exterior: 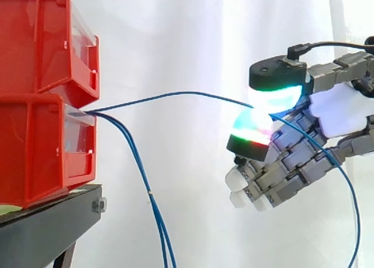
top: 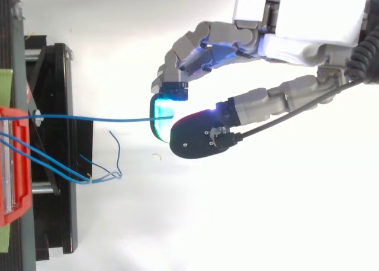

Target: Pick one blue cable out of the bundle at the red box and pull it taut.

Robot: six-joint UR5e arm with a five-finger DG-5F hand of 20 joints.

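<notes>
Pinching one blue cable [exterior: 175, 93] between glowing pads [exterior: 274, 96], the hand [exterior: 343, 113] has it nearly straight from the lower red bin [exterior: 35, 151]; other cables [exterior: 158, 221] droop.

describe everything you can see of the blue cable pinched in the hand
The blue cable is thin, smooth and looks plastic-sheathed. It leaves the front of the lower red box and runs in a shallow arch, not quite straight, to the hand, where glowing fingertips pinch it. The rest trails past the hand and droops to the side view's bottom edge.
</notes>
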